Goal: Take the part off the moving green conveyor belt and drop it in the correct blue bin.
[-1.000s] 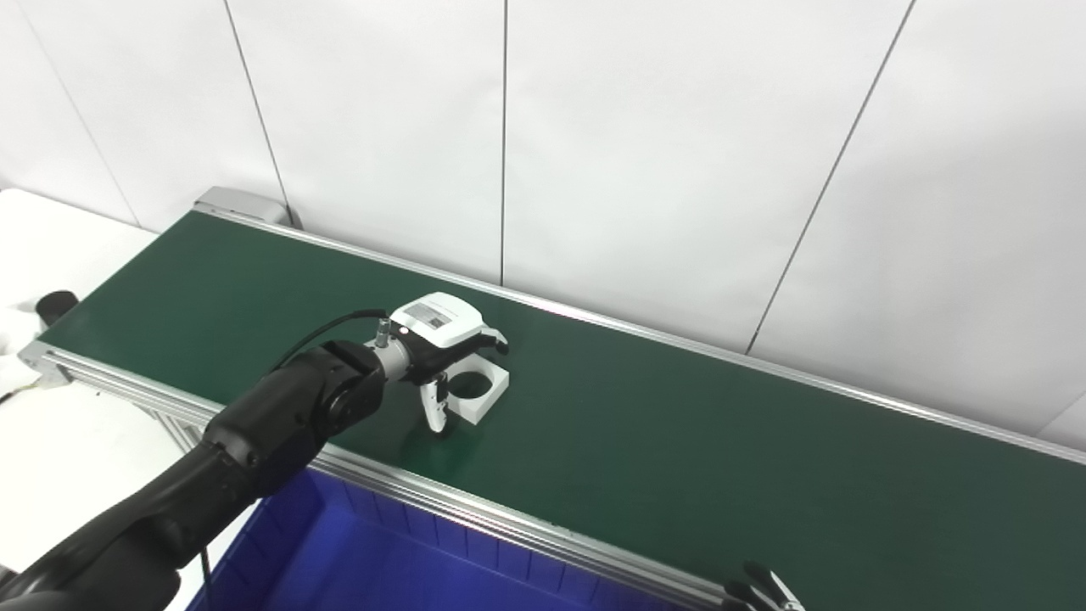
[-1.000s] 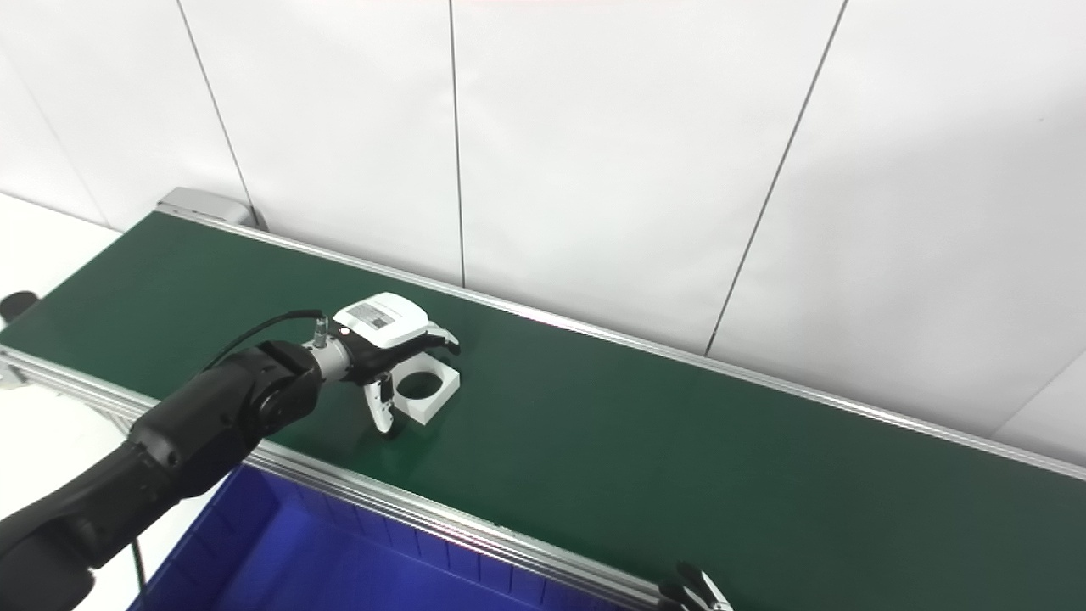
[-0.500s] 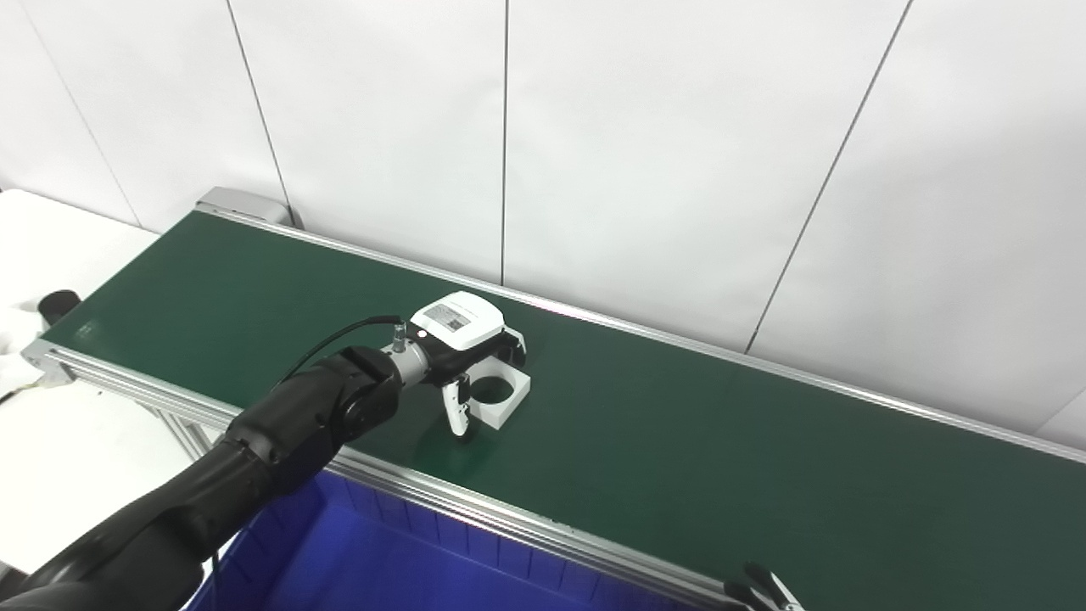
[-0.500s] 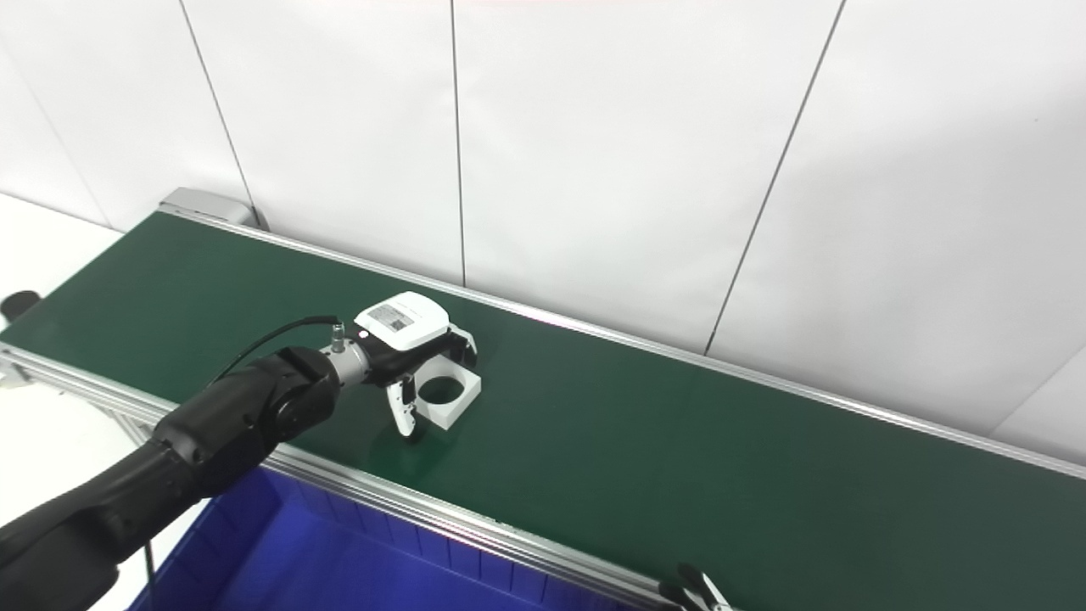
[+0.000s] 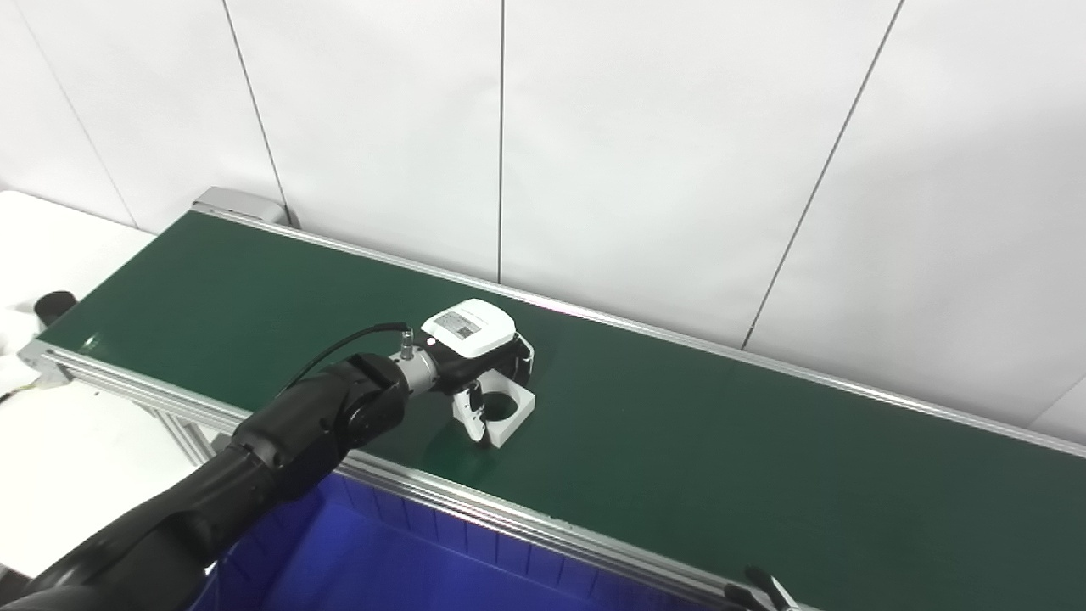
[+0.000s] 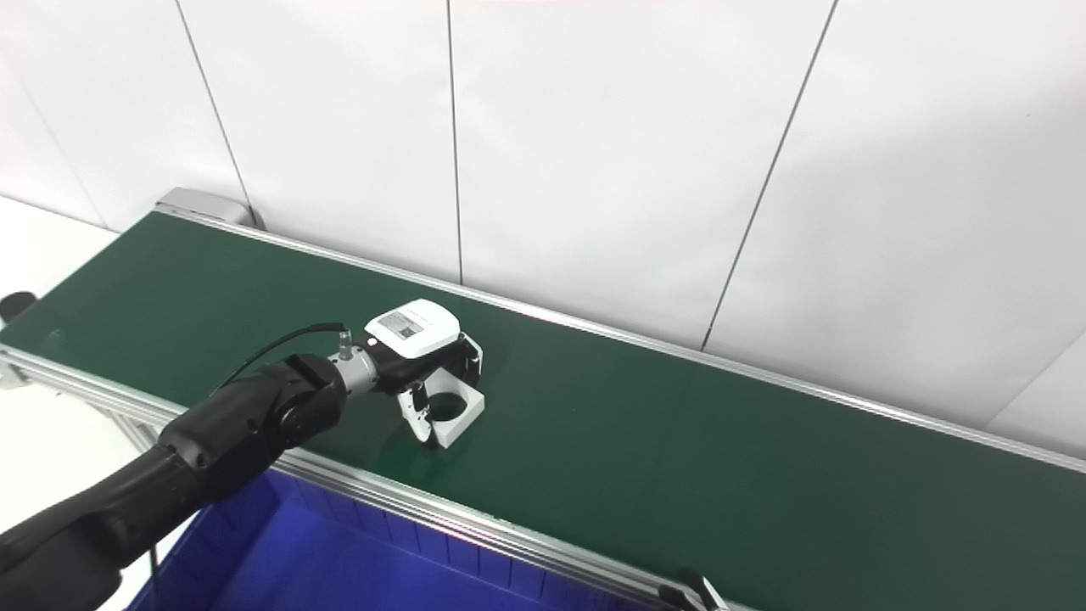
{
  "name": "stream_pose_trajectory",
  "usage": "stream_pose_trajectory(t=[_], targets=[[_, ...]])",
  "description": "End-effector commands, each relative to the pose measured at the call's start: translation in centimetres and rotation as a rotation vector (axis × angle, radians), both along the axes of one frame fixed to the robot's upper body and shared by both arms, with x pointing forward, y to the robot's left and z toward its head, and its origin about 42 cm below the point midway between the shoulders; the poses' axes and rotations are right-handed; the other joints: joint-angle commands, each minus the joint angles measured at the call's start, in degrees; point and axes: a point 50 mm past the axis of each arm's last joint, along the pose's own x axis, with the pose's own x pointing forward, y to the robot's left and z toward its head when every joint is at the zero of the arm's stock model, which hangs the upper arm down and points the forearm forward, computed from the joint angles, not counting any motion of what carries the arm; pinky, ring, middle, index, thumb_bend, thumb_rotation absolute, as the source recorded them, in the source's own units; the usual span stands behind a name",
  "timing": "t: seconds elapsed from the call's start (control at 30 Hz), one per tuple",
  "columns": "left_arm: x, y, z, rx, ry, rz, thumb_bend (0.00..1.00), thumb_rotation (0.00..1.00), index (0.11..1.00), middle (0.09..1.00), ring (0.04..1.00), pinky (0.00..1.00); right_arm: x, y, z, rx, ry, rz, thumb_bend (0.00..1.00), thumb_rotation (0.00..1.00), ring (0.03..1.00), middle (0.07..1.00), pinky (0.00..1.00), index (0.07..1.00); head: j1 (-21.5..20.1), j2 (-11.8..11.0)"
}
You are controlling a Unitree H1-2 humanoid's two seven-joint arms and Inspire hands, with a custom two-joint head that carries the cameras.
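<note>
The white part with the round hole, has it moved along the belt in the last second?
Yes. The white part has shifted rightward along the green belt, farther from the belt's left end, with the left hand closing around it.

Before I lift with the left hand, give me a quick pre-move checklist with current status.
1. Left hand around the white part: ok, thumb on its near side, fingers over its far side.
2. Grip fully closed: cannot tell.
3. Part still flat on the green belt: ok.
4. Blue bin open below the belt's near rail: ok.
5. Right hand out of the way: ok, only just showing at the bottom edge.
</note>
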Motion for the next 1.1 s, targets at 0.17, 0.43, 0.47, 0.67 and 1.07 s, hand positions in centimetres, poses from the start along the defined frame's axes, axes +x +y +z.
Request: stream_pose_trajectory(t=[0.17, 0.43, 0.47, 0.67, 1.07], targets=[[-0.6, 1.1, 2.5, 0.018, -0.051, 0.016, 0.52, 0.00, 0.511, 0.473, 0.591, 0.67, 0.3, 0.1, 1.1, 0.025, -0.086, 0.006, 0.56, 0.56, 0.783, 0.813, 0.71, 0.894, -0.34, 0.31], [-3.0, -0.3, 5.9, -0.076, -0.113, -0.051, 0.52, 0.00, 0.484, 0.498, 0.616, 0.76, 0.3, 0.1, 1.3, 0.023, -0.083, 0.004, 0.57, 0.56, 0.788, 0.813, 0.72, 0.891, -0.95, 0.89], [-3.2, -0.4, 6.2, -0.088, -0.115, -0.055, 0.52, 0.00, 0.481, 0.500, 0.617, 0.76, 0.3, 0.1, 1.3, 0.023, -0.083, 0.004, 0.57, 0.56, 0.789, 0.813, 0.72, 0.891, -1.10, 1.00], [-5.5, -1.1, 8.1, -0.181, -0.137, -0.088, 0.52, 0.00, 0.492, 0.486, 0.573, 0.74, 0.3, 0.2, 1.4, 0.018, -0.091, 0.005, 0.58, 0.57, 0.784, 0.810, 0.71, 0.887, -1.22, 1.12], [-10.7, -3.5, 11.3, -0.311, -0.078, -0.157, 0.52, 0.00, 0.498, 0.470, 0.557, 0.72, 0.3, 0.4, 1.5, 0.022, -0.094, 0.006, 0.58, 0.56, 0.782, 0.811, 0.71, 0.891, -2.91, 2.73]])
